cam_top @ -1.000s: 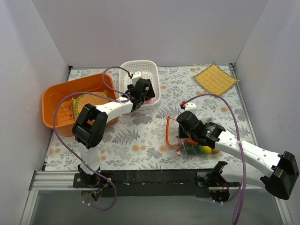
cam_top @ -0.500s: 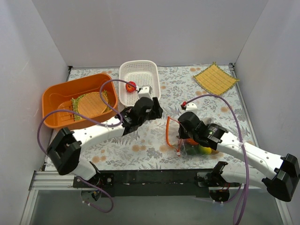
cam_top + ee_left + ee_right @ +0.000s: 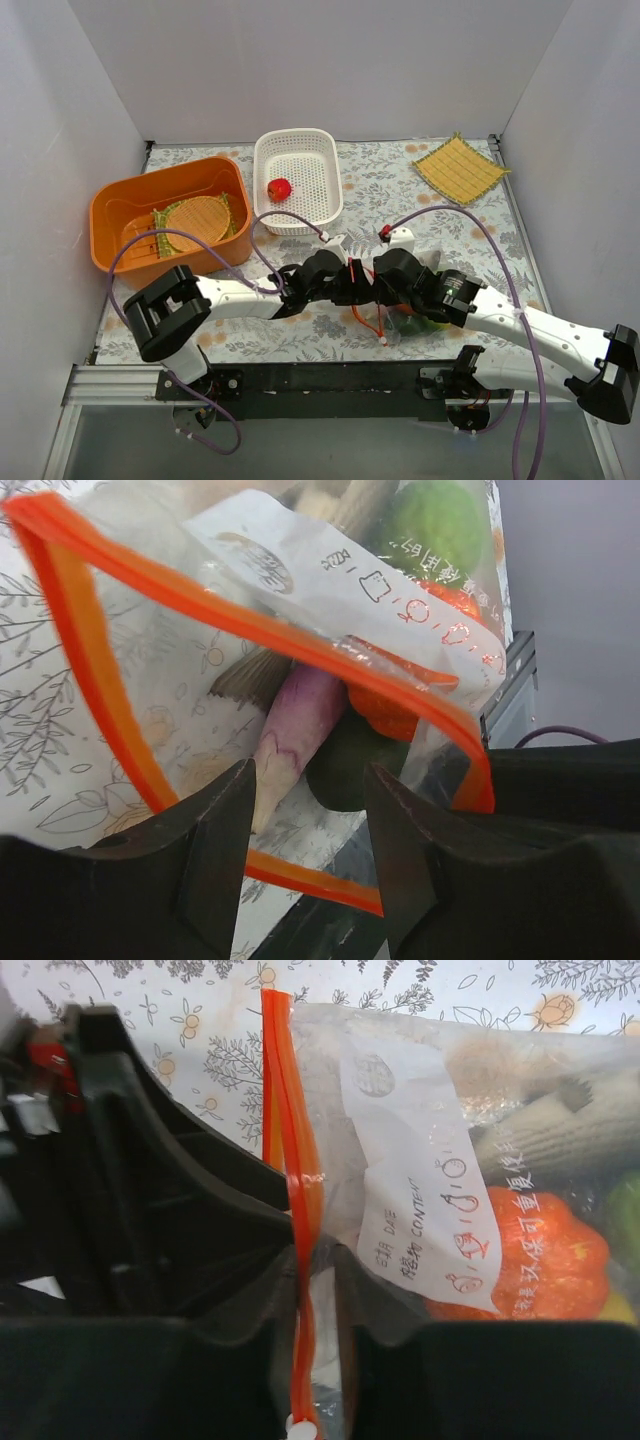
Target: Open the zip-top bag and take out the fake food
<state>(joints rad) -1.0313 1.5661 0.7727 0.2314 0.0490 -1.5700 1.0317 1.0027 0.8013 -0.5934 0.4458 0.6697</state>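
Top external view: both arms meet at the near middle of the tabletop point(image 3: 400, 195), over the zip-top bag point(image 3: 398, 326), which lies there w/ its orange zipper strip point(image 3: 90, 690) on the left side. The left arm stretches across from the left, the right arm comes in from the near right, & the two wrists sit just beside each other.

Left wrist cam: the left tool point(image 3: 308, 775) is spread apart, gripping nothing, its two fingers point(image 3: 215, 860) at the bag's mouth. The mouth gapes, the strip making a wide loop. Fake food point(image 3: 300, 720) inside: a pale purple piece point(image 3: 285, 755) nearest the mouth, a dark green one point(image 3: 345, 770) touching it, an orange-red one point(image 3: 395, 712) just behind, a light green one point(image 3: 435, 520) deepest in. A white printed label point(image 3: 330, 590) sits on the upper film.

Right wrist cam: the right tool point(image 3: 312, 1260) is slightly open at the bag's mouth, the zipper strip btw its fingers & running straight up out of them. An orange pumpkin-like toy point(image 3: 540, 1250) & a grey-brown piece point(image 3: 560, 1125) show through the plastic.

Elsewhere: a red toy fruit point(image 3: 279, 188) lies in the white basket point(image 3: 335, 195) at the far middle, well apart from the bag. The orange bin point(image 3: 130, 200) at far left holds a round woven mat point(image 3: 196, 215); a square yellow mat point(image 3: 460, 167) lies far right.
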